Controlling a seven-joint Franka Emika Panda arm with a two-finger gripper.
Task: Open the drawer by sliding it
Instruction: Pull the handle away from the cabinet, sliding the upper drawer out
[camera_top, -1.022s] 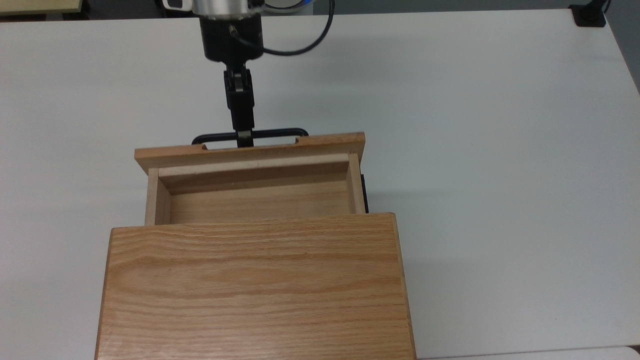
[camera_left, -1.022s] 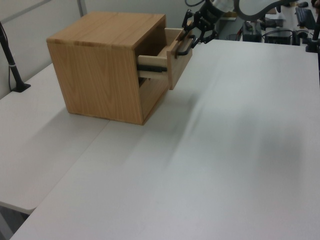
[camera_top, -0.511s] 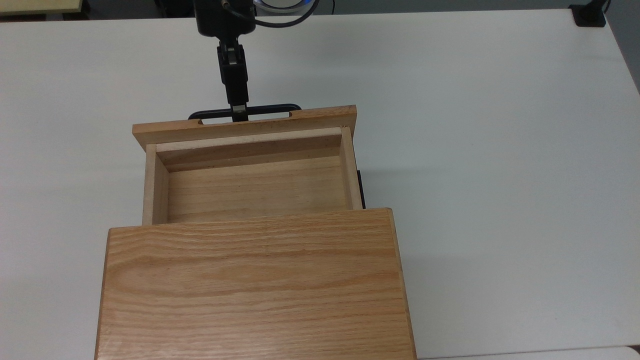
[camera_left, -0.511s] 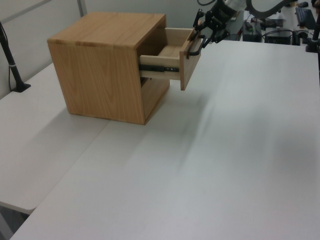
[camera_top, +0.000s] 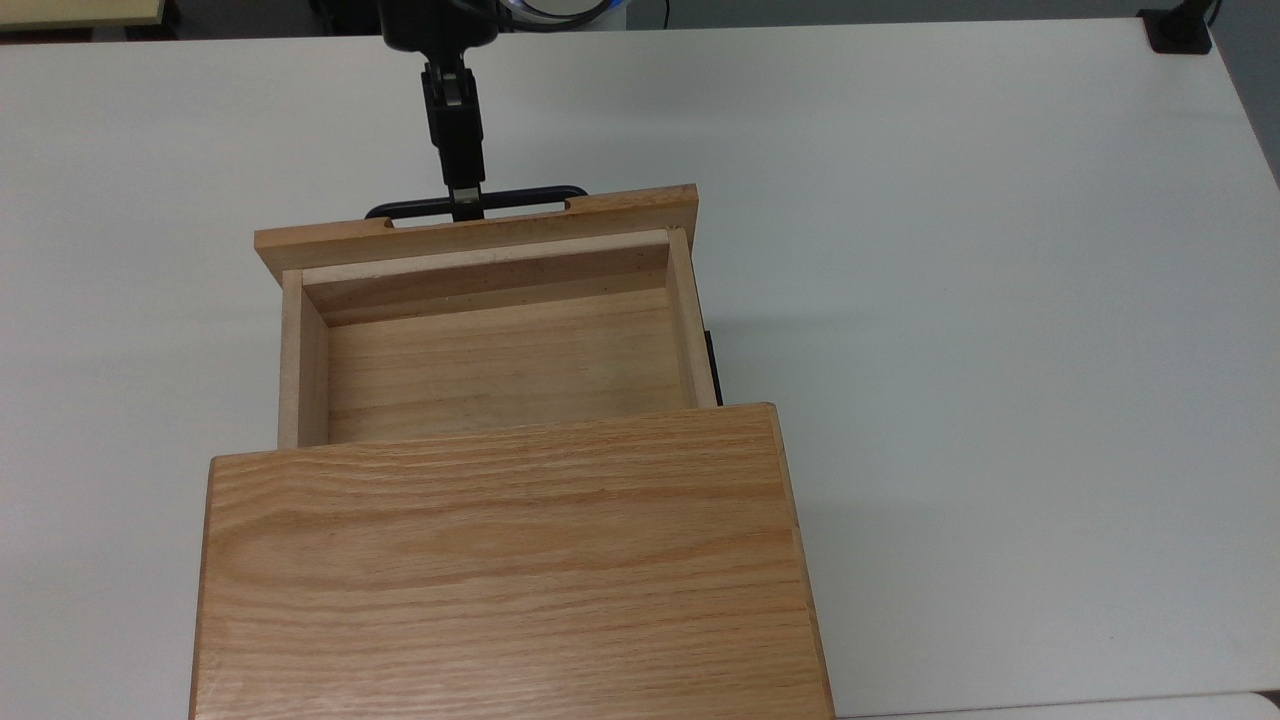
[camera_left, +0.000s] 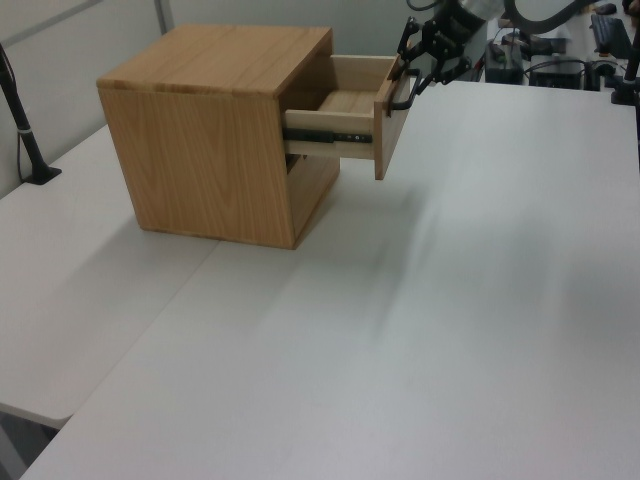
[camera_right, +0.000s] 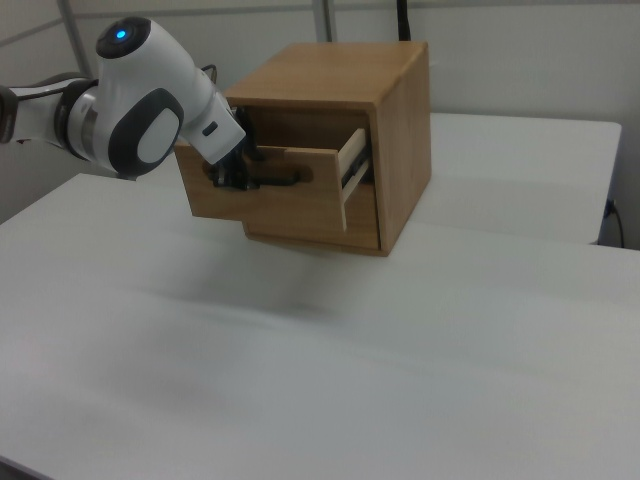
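Note:
The light oak drawer (camera_top: 500, 365) stands pulled well out of the oak cabinet (camera_top: 500, 570), and its inside is bare. Across its wide front panel runs a thin black bar handle (camera_top: 540, 193). My gripper (camera_top: 465, 200) reaches in from the top view's upper edge and is shut on the middle of that handle. In the left view the drawer (camera_left: 335, 125) sticks out to the right of the cabinet (camera_left: 200, 150), with the gripper (camera_left: 412, 85) at its front. In the right view the gripper (camera_right: 228, 178) grips the handle (camera_right: 283, 180) on the drawer front (camera_right: 290, 205).
The cabinet rests on a white table (camera_top: 1000, 350) with wide bare surface on both sides. A black clamp (camera_top: 1175, 30) sits at the far right corner in the top view. A black pole (camera_left: 20, 110) stands at the left view's left. The white arm (camera_right: 140, 110) hangs left of the drawer.
The gripper has moved away from the cabinet, holding the handle, and the drawer has slid farther out. The cabinet has shifted slightly toward the arm.

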